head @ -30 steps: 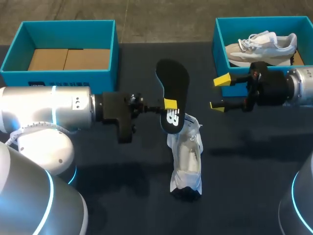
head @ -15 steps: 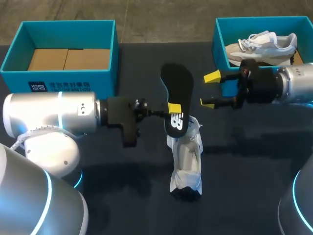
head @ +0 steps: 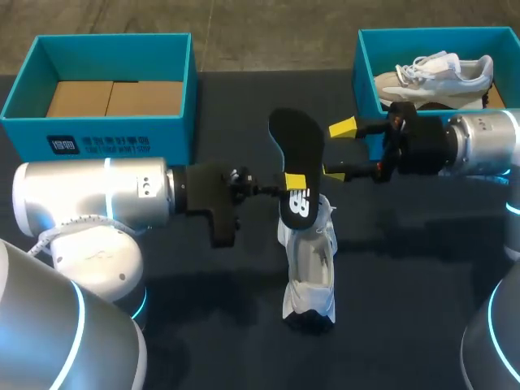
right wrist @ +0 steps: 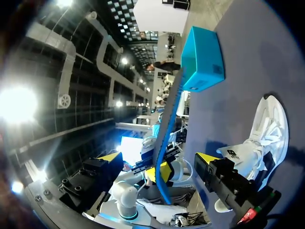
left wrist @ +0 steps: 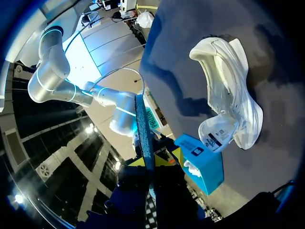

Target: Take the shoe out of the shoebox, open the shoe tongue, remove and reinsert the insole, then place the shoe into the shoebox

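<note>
The left gripper [head: 294,180] is clamped on the nearer part of the black insole [head: 296,142], holding it roughly flat just above the white shoe [head: 310,260], which lies on the dark table [head: 406,309] between the two blue shoeboxes [head: 106,134]. The right gripper [head: 337,149] has its fingers spread wide and holds nothing, its yellow tips just beside the insole's right edge.
</note>
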Controlling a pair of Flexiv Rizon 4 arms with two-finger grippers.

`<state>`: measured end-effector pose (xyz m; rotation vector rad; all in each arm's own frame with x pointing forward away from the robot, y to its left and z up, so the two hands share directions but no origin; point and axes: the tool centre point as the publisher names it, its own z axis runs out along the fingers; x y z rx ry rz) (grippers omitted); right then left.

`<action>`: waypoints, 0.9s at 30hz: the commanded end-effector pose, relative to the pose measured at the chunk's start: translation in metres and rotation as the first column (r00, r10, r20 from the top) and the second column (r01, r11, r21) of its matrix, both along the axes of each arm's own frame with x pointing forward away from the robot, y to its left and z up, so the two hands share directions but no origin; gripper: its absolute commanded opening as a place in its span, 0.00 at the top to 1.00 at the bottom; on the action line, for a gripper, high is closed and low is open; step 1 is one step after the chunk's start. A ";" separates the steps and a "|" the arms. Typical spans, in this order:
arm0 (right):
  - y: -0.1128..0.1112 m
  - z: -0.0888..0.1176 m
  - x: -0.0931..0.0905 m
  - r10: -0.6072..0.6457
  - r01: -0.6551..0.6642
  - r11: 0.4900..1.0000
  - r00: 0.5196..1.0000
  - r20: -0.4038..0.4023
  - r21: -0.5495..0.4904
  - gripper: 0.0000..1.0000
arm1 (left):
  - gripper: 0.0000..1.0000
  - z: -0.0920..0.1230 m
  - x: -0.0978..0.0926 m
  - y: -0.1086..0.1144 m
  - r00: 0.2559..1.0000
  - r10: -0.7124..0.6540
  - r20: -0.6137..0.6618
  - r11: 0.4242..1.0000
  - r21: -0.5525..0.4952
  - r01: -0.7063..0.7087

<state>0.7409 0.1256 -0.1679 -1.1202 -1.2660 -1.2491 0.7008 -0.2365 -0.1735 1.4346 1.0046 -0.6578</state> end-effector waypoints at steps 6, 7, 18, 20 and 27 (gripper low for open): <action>0.021 -0.001 -0.003 -0.014 0.014 1.000 1.000 0.006 -0.006 0.45 | 1.00 0.000 0.000 -0.002 1.000 0.004 0.000 1.000 0.003 -0.004; 0.023 -0.001 -0.003 -0.016 0.016 1.000 1.000 0.004 -0.008 0.48 | 1.00 0.000 0.000 -0.002 1.000 0.004 0.000 1.000 0.003 -0.004; 0.031 0.000 0.000 -0.069 0.068 0.997 0.997 -0.045 -0.035 0.54 | 1.00 0.000 0.000 -0.002 1.000 0.004 0.000 1.000 0.003 -0.004; 0.032 0.000 0.000 -0.087 0.084 0.996 0.994 -0.071 -0.040 0.56 | 1.00 0.000 0.000 -0.002 1.000 0.004 0.000 1.000 0.003 -0.004; 0.035 0.002 -0.001 -0.106 0.098 0.991 0.990 -0.090 -0.089 0.60 | 1.00 0.000 0.000 -0.002 1.000 0.004 0.000 1.000 0.003 -0.004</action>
